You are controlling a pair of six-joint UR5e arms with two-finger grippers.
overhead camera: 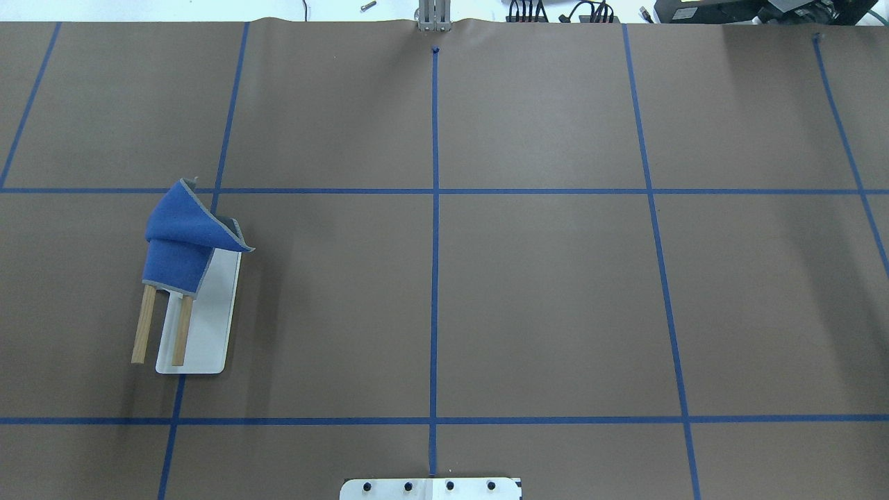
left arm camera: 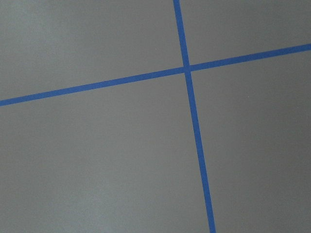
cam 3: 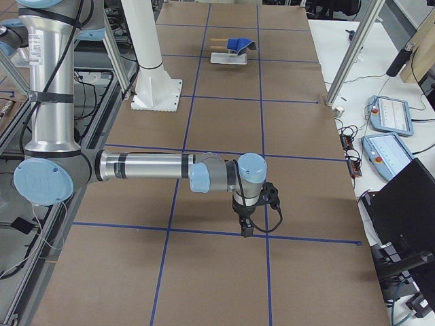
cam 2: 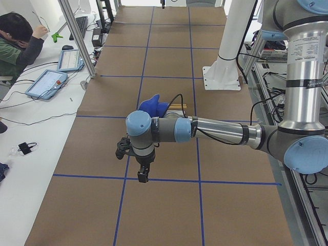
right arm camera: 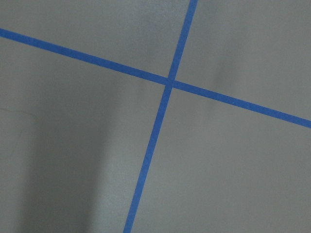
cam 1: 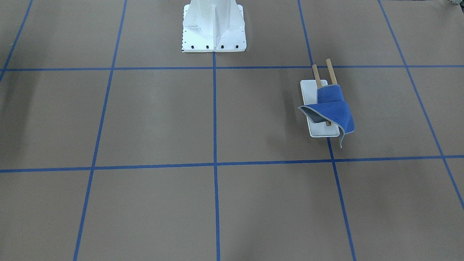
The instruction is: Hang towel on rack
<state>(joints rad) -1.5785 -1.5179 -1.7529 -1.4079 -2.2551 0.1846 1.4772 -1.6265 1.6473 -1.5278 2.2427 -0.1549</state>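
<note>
The blue towel point(cam 1: 334, 108) is draped over the two wooden dowels of the rack point(cam 1: 310, 91), bunched at their far end, with one corner hanging past the white base. It also shows in the overhead view point(overhead camera: 177, 243) on the rack point(overhead camera: 212, 326), at the table's left. My left gripper point(cam 2: 142, 177) hangs above the table, apart from the towel point(cam 2: 154, 106) and nearer the table's left end. My right gripper point(cam 3: 246, 231) hangs over the far right part of the table. I cannot tell whether either is open or shut. Both wrist views show only paper and tape.
The white bolted pedestal point(cam 1: 214, 29) stands mid-table at the robot's side. Brown paper with blue tape lines point(overhead camera: 435, 208) covers the table. An operator point(cam 2: 18, 41) sits at a side bench with tablets point(cam 2: 47, 83). More tablets point(cam 3: 389, 112) lie beside the other end.
</note>
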